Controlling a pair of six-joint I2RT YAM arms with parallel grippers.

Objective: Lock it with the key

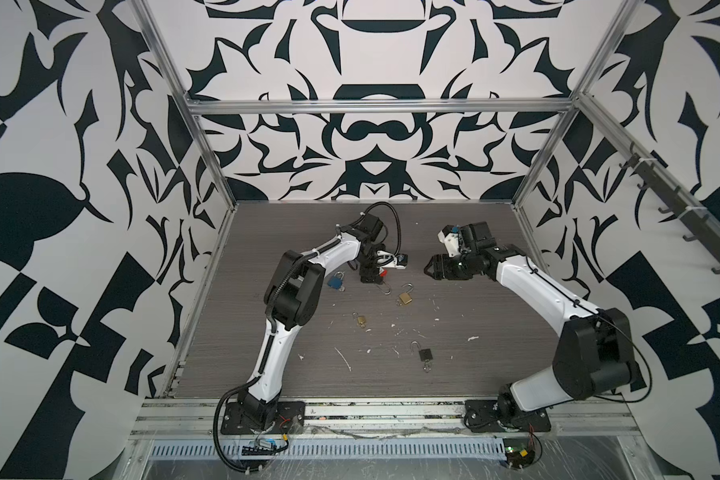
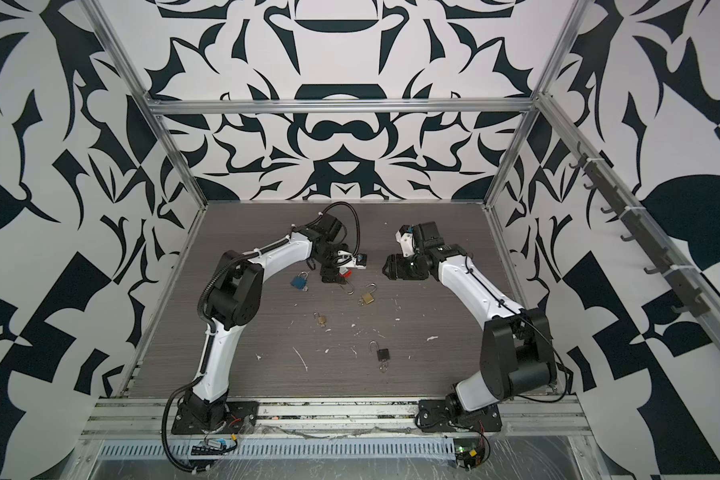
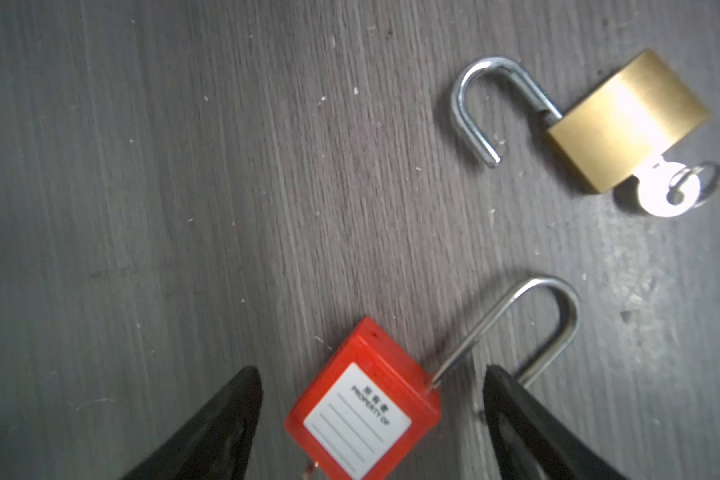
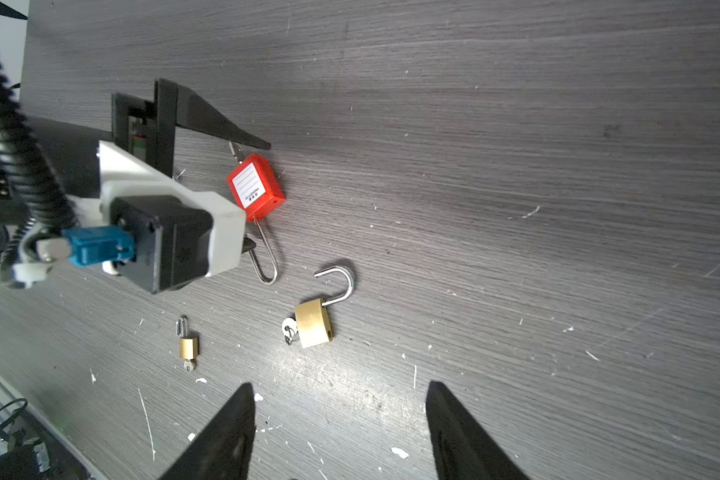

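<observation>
Left claw (image 3: 371, 370) set wide, empty, astride red padlock (image 3: 362, 409); hard, slick, light body judged best pinched across its sides.

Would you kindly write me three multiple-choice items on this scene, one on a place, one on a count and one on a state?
1. Which padlock lies between the fingertips of the left gripper? A blue; B red; C black.
2. How many padlocks lie on the table? A three; B seven; C five.
3. The shackle of the big brass padlock is: A swung open; B clicked shut; C missing.

Answers: 1 B, the red padlock sits between the open jaws in the left wrist view. 2 C, five show in both top views. 3 A, its free end hangs clear of the body.
</observation>
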